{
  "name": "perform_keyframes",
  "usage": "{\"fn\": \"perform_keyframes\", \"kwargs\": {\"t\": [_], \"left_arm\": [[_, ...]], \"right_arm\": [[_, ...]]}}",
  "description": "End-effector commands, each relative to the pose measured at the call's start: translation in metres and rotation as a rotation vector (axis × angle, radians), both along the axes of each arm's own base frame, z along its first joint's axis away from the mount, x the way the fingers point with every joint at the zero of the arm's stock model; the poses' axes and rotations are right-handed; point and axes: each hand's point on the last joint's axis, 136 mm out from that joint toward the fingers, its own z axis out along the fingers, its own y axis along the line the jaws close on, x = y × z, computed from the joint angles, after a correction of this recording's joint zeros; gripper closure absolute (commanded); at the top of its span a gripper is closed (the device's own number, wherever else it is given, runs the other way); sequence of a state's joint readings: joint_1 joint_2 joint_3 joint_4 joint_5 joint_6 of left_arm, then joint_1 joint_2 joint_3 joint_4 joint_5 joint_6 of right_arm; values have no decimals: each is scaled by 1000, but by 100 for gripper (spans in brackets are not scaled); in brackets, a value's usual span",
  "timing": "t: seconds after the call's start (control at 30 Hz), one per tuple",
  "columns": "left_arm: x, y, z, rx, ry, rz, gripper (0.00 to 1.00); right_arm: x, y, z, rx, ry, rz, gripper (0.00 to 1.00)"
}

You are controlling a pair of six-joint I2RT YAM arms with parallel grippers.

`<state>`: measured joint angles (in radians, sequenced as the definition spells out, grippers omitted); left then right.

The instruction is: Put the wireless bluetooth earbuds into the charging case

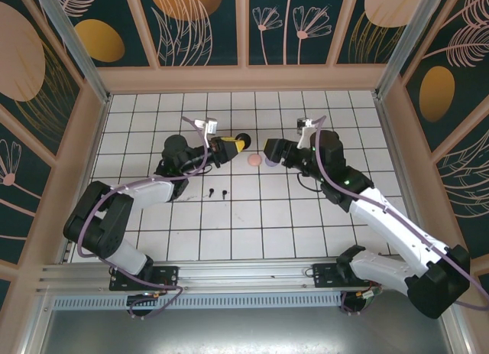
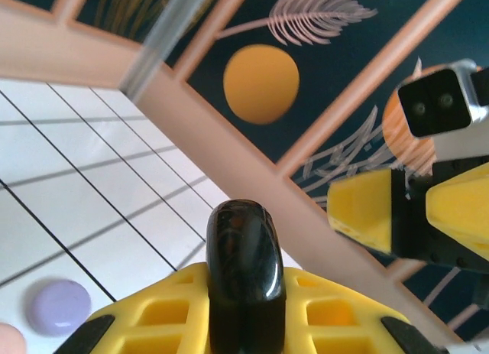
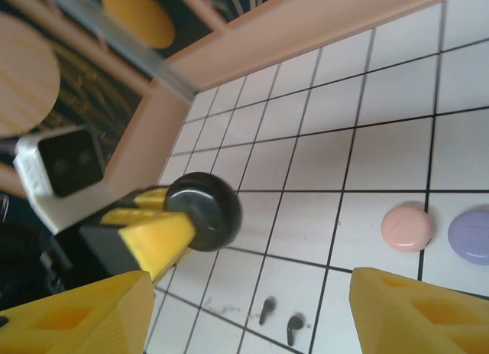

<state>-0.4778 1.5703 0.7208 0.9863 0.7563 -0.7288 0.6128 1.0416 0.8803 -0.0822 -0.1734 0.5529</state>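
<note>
A glossy black round charging case [image 2: 244,254] stands on edge between my left gripper's [image 2: 246,297] yellow fingers, lifted above the tiles; my left gripper [image 1: 234,145] is shut on it. The right gripper [image 1: 269,151] faces it from the right, a short gap away. Its jaws stand wide open with nothing between them [image 3: 250,284]. The held case [image 3: 205,209] appears to their upper left. Two black earbuds [image 3: 267,310] [image 3: 294,329] lie on the tiles below. From above, both black earbuds [image 1: 210,192] [image 1: 224,193] rest on the floor tiles under the left arm.
A pink disc [image 3: 407,226] and a lilac disc [image 3: 470,234] lie side by side on the tiles beneath the grippers, the pink disc [image 1: 254,161] nearer the left gripper. The wooden back wall [image 1: 244,79] and side frames enclose the white tiled floor [image 1: 252,224].
</note>
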Motion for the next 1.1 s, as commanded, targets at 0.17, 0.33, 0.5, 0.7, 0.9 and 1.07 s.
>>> {"fn": "perform_keyframes", "kwargs": {"t": [0.17,0.33,0.5,0.7,0.9,1.07], "left_arm": [[-34,-8,36,8,-90,-198,100],[-37,-7,42,9,-103,-202,100],[-36,-8,44,7,-106,-206,100],[-38,-9,49,-3,-117,-217,100],[-42,-8,56,-12,-131,-220,100],[-43,-6,59,-17,-136,-213,100]], "right_arm": [[-5,31,16,-7,-134,213,32],[5,39,16,-4,-132,220,33],[13,45,13,-11,-120,214,35],[27,38,-2,-48,-90,148,38],[41,19,-26,-67,-35,71,44],[48,-4,-38,-48,6,10,46]]}}
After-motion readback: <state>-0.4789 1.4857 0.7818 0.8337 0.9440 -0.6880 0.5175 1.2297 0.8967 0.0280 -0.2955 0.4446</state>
